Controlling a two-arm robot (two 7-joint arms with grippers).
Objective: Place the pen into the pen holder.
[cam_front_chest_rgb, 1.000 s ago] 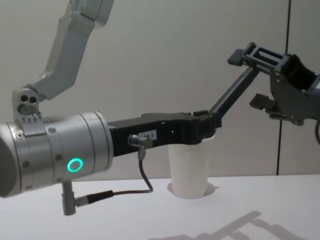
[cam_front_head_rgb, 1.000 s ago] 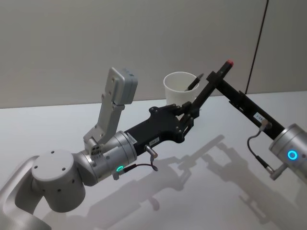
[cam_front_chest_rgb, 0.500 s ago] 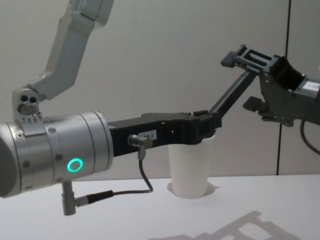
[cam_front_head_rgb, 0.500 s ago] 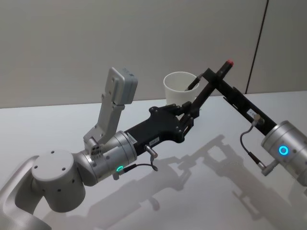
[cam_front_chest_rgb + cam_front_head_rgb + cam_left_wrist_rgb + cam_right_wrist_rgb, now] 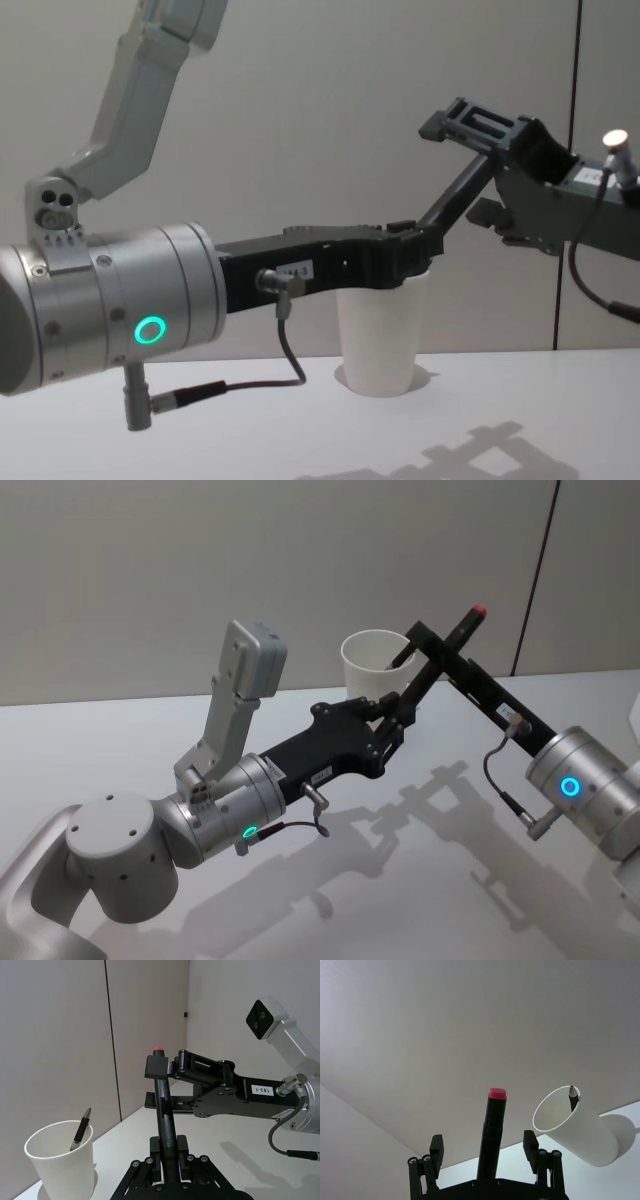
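Observation:
A black pen (image 5: 446, 650) with a red end slants up and to the right, and my left gripper (image 5: 397, 716) is shut on its lower part. The same pen (image 5: 164, 1110) rises straight out of the left gripper (image 5: 168, 1156) in the left wrist view. Just behind that gripper the pen holder (image 5: 368, 666), a white paper cup (image 5: 378, 340), stands upright on the table. My right gripper (image 5: 435, 658) is open, with its fingers (image 5: 436, 1149) apart on either side of the pen (image 5: 491, 1135) below the red end. From the chest, the right gripper (image 5: 453, 170) straddles the pen (image 5: 462, 190).
A thin dark pen (image 5: 80, 1130) leans inside the cup (image 5: 62, 1162), its tip above the rim (image 5: 572, 1094). The white table (image 5: 420, 880) stretches in front of both arms. A grey wall stands close behind the cup.
My right arm has moved left toward the cup, bringing its open fingers around the upper part of the pen. The left arm, the pen and the cup have not moved.

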